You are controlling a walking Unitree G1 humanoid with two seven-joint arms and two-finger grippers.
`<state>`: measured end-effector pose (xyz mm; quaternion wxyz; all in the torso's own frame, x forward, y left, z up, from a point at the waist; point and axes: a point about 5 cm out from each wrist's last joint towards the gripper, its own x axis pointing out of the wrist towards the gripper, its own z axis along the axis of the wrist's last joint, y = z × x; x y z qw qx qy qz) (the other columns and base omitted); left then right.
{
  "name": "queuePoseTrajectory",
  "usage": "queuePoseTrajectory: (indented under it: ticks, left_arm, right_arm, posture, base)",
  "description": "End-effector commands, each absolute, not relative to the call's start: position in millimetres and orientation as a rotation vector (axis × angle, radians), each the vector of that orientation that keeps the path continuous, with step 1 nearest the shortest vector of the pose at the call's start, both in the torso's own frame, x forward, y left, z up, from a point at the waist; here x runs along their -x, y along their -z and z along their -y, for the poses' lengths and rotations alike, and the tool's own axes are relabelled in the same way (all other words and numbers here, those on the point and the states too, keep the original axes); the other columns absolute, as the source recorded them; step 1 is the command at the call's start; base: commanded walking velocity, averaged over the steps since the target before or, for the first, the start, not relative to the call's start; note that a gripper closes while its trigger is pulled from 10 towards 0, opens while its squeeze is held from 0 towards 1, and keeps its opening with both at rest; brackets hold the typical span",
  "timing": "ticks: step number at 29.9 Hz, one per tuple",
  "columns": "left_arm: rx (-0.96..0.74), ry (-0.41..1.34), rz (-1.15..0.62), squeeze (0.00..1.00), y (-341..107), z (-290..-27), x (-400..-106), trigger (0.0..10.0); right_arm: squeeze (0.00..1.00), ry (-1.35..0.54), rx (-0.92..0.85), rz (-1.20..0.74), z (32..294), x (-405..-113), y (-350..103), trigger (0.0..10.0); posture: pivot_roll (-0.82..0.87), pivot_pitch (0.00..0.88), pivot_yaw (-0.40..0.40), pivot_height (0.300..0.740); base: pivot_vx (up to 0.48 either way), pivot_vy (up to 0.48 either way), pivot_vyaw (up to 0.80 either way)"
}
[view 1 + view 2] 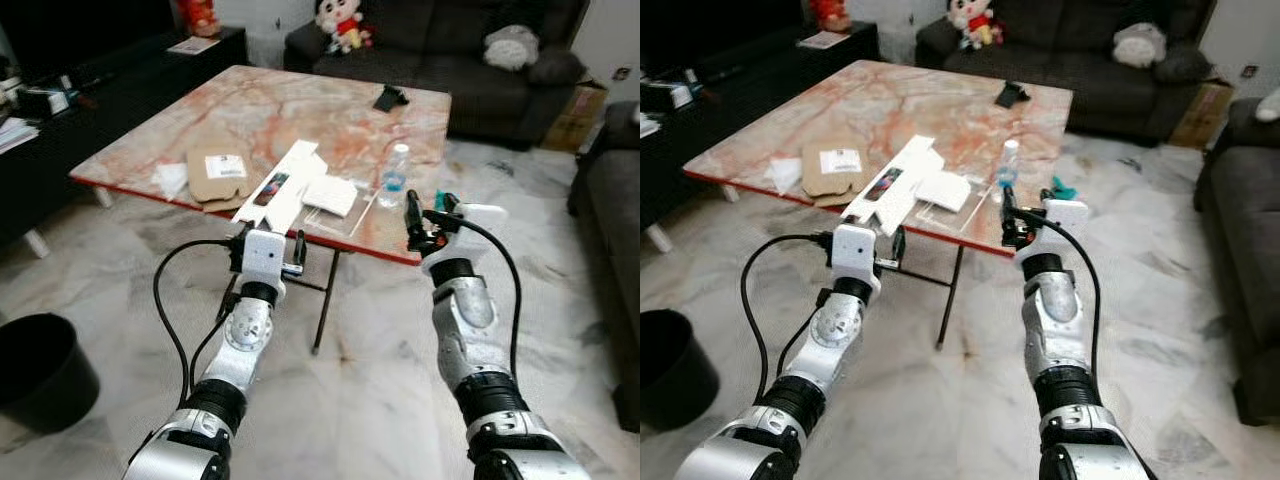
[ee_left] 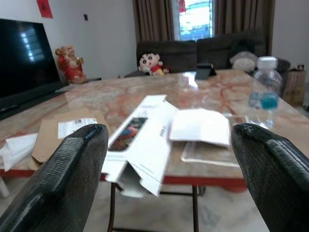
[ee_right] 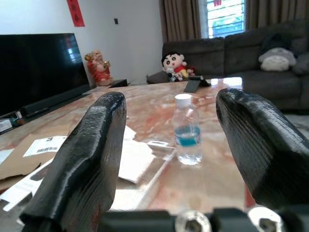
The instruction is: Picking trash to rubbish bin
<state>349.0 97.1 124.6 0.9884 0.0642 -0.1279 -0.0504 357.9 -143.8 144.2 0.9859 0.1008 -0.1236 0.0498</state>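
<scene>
Approach step: both grippers, left gripper [image 1: 296, 252] and right gripper [image 1: 428, 220], were spread empty near the table [image 1: 130, 160]. Next move probably required reaching the water bottle [image 1: 395, 176]

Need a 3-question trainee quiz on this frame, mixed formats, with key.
1. True or false: the plastic bottle stands upright on the marble table.
2. Which lies nearest the table's front edge? A) brown cardboard B) white carton C) black object
3. Fill in: the black bin stands on the floor to the robot's ____.

Key: 1 true. 2 B, it overhangs the edge. 3 left. Both the left gripper and right gripper are open, short of the table.
</scene>
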Motion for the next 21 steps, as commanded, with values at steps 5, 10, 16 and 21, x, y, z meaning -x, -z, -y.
queuePoseTrajectory:
  ticks: [5, 10, 16, 21]
  left_arm:
    - [-0.138, 0.080, 0.266, 0.00, -129.5, -105.1, -352.2, 10.0]
    - [-0.137, 0.081, 0.266, 0.00, -129.9, -104.7, -352.3, 10.0]
    - [-0.137, 0.084, 0.271, 0.00, -131.2, -103.8, -352.7, 10.0]
    - [-0.138, 0.086, 0.270, 0.00, -130.6, -103.5, -352.2, 10.0]
  right_arm:
    - [0.00, -0.130, -0.221, 0.269, 133.6, -362.0, -154.5, 10.0]
    - [0.00, -0.134, -0.218, 0.266, 132.1, -362.0, -154.2, 10.0]
    - [0.00, -0.141, -0.213, 0.268, 129.7, -361.9, -154.8, 10.0]
    - [0.00, -0.146, -0.211, 0.270, 128.9, -362.1, -155.5, 10.0]
  posture:
    - [0.11, 0.000, -0.041, 0.740]
    - [0.11, 0.000, -0.041, 0.740]
    - [0.11, 0.000, -0.041, 0.740]
    - [0.12, 0.000, -0.043, 0.740]
  base:
    - [0.338, 0.000, 0.00]
    - [0.339, 0.000, 0.00]
    - [0.340, 0.000, 0.00]
    - [0.339, 0.000, 0.00]
